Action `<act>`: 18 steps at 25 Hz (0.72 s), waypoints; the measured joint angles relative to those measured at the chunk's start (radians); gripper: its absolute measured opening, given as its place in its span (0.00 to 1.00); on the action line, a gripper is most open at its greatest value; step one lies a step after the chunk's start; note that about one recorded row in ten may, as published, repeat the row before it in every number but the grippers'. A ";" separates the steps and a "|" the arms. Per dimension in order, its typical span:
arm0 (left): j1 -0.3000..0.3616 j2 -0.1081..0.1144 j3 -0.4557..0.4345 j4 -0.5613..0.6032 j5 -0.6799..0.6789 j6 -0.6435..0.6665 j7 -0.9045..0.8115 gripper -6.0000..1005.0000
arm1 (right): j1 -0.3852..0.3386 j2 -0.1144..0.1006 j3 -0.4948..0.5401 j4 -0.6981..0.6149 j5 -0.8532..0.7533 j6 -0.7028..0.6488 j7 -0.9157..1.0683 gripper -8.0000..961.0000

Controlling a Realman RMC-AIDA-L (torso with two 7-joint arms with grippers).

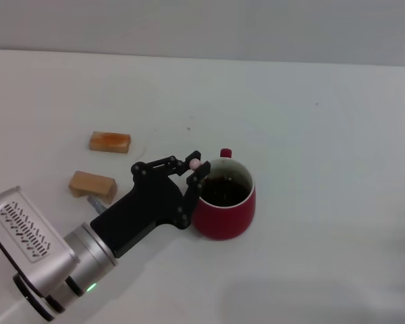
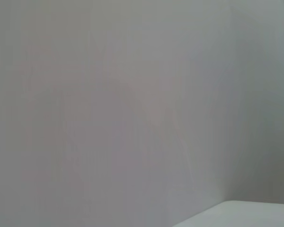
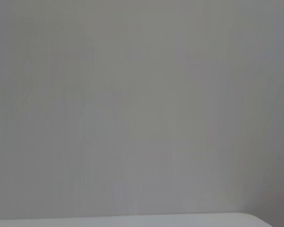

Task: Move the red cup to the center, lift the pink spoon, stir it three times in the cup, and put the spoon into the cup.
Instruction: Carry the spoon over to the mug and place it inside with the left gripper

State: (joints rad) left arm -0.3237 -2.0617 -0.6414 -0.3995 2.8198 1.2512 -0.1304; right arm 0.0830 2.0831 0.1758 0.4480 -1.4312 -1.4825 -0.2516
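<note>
Gripping pink spoon [image 1: 196,163] at rim of red cup [image 1: 224,200], left end effector [image 1: 194,167] closed on handle; cup mid-surface [image 1: 324,135]; stirring seemingly underway, release pending; right end effector unseen.

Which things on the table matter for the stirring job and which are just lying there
Part of the job:
- red cup, dark liquid inside
- pink spoon, only its pink end showing, pinched in the left gripper at the cup's rim

Just lying about:
- nearer wooden block, to the robot's left of the cup
- farther wooden block, orange-stained on top

The right gripper is not in view.
</note>
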 joint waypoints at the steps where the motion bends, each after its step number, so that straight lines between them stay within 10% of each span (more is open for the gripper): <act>1: -0.004 0.000 0.000 0.002 0.000 0.000 0.000 0.29 | 0.000 0.000 -0.002 0.000 0.000 -0.002 0.000 0.01; 18: -0.017 -0.007 -0.018 -0.034 -0.004 -0.003 -0.024 0.32 | 0.004 -0.001 -0.004 0.000 0.002 -0.008 0.000 0.01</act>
State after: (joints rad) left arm -0.3411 -2.0684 -0.6589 -0.4340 2.8161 1.2478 -0.1543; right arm 0.0868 2.0816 0.1718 0.4483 -1.4296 -1.4906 -0.2516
